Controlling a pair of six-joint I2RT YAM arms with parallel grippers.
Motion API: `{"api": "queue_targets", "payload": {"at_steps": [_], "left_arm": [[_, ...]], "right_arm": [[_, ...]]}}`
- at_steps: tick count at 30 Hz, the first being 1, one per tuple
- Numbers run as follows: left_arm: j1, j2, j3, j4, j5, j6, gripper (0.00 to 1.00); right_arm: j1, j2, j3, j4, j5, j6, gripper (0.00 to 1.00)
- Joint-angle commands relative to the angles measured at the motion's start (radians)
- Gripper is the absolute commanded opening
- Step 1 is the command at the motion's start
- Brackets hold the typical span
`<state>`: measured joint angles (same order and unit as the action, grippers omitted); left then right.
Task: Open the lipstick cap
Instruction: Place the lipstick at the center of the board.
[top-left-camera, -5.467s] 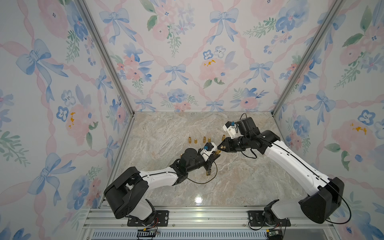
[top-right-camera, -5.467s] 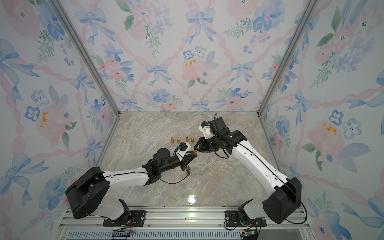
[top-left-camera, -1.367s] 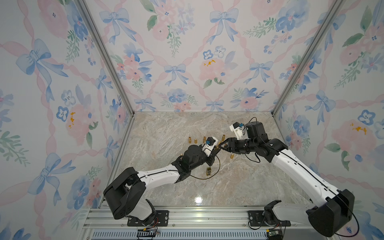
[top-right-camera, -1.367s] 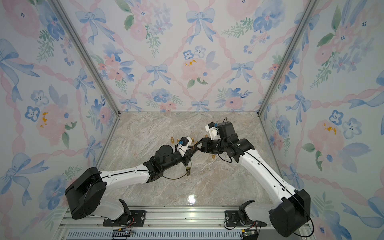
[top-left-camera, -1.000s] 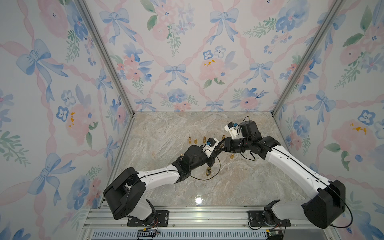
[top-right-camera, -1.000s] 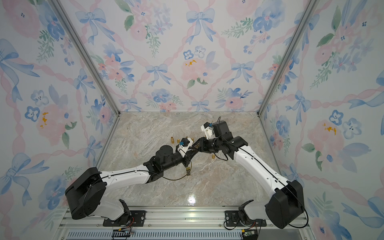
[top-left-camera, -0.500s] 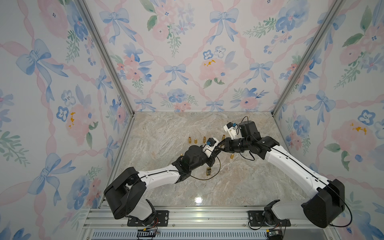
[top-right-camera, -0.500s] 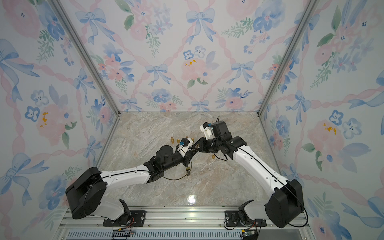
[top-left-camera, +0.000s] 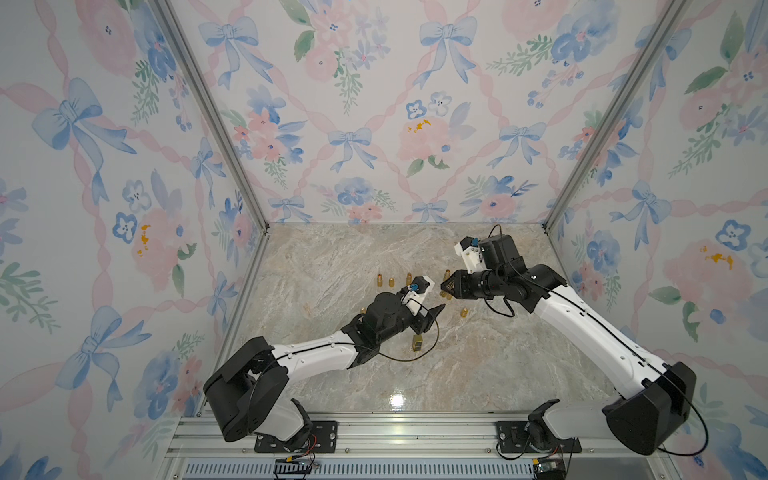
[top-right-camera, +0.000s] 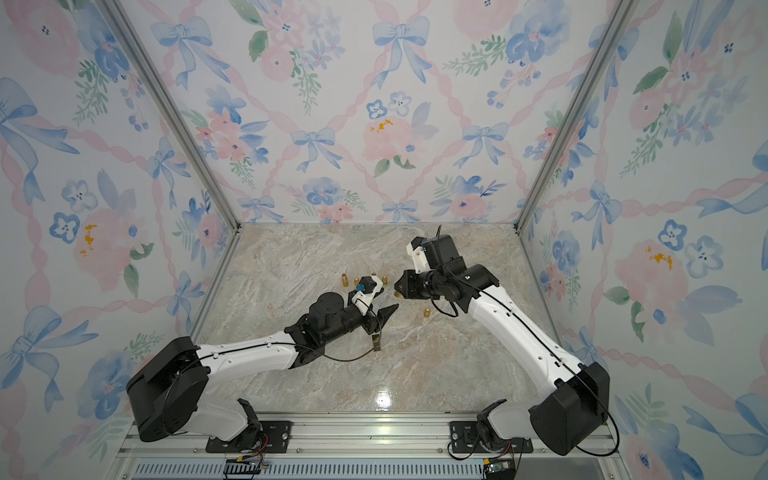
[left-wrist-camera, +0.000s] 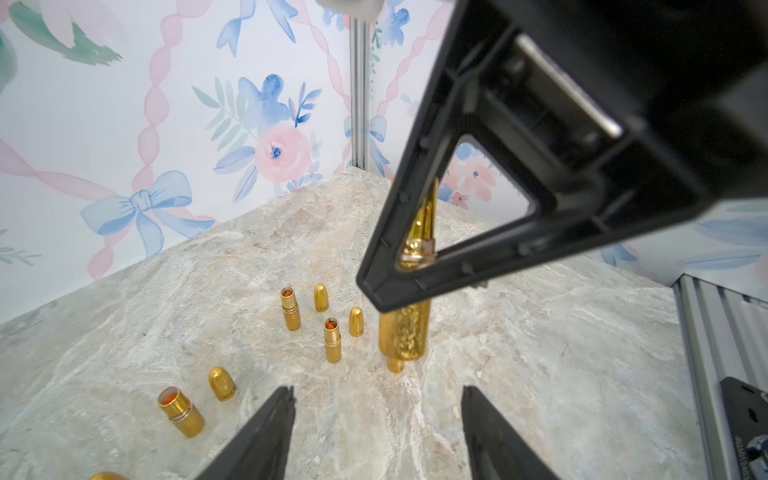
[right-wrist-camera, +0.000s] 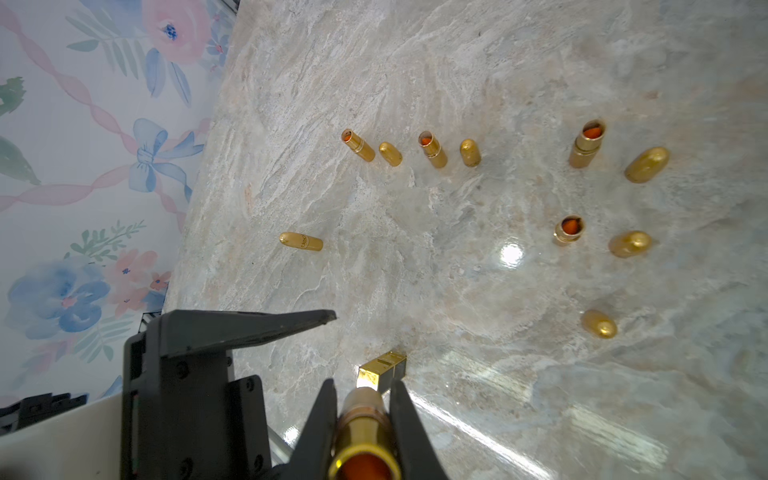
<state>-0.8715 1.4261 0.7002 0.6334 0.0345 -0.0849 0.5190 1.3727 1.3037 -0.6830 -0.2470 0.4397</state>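
My right gripper (right-wrist-camera: 363, 386) is shut on a gold lipstick (right-wrist-camera: 361, 419) whose open end shows the orange stick. The left wrist view shows the same lipstick (left-wrist-camera: 405, 332) hanging below the right gripper's black fingers (left-wrist-camera: 415, 174). The left gripper (left-wrist-camera: 376, 395) is open and empty, a short way back from it. In both top views the two grippers (top-left-camera: 430, 318) (top-left-camera: 444, 286) face each other with a small gap above the marble floor. A loose bullet-shaped gold cap (right-wrist-camera: 598, 324) (top-left-camera: 463, 311) stands upright close by.
Several open gold lipsticks (right-wrist-camera: 432, 149) stand on the floor, each with a cap (right-wrist-camera: 469, 151) beside it. A closed one (right-wrist-camera: 301, 242) stands upright to the left. A square gold-and-black tube (top-left-camera: 417, 343) sits under the left gripper, beside its cable. Floral walls enclose three sides.
The two grippers were tip to tip half a second ago. The left gripper has opened and drawn back, and the lipstick stays in the right gripper, which has shut on it.
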Motion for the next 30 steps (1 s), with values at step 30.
{"api": "queue_targets", "payload": {"at_steps": [30], "left_arm": [[-0.001, -0.143, -0.183, -0.067, -0.167, -0.127, 0.98]], "right_arm": [[0.105, 0.263, -0.392, 0.478, 0.531, -0.04, 0.16]]}}
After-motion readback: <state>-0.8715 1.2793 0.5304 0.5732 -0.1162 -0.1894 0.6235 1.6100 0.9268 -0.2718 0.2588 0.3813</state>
